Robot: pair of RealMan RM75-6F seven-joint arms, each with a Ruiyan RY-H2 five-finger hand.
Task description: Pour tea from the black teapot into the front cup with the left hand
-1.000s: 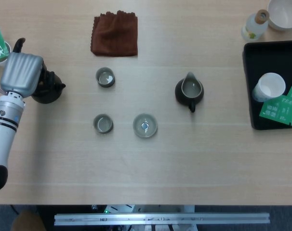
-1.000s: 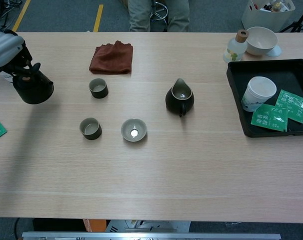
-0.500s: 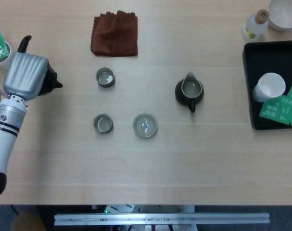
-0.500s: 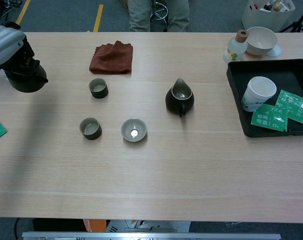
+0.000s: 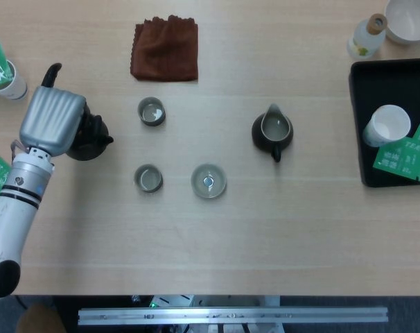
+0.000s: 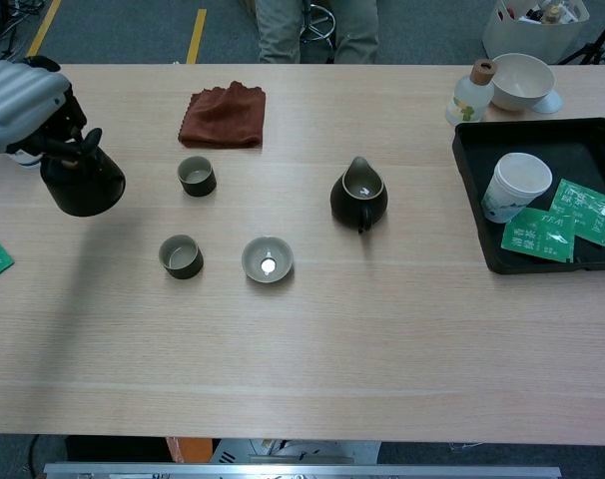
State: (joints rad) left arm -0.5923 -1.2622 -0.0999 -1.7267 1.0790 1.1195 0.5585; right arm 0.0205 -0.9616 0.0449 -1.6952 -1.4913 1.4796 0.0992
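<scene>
Left hand grips the black teapot near the table's left edge, left of the front cup.

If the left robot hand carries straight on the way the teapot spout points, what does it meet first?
Probably the rear cup: the left robot hand holds the black teapot with its spout aimed right, roughly toward it. Height is unclear; it may pass above.

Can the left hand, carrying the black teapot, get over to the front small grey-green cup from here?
Probably yes. The left hand holds the black teapot just left of the front small grey-green cup, with only bare wooden table between them. The rear cup sits off that path.
</scene>
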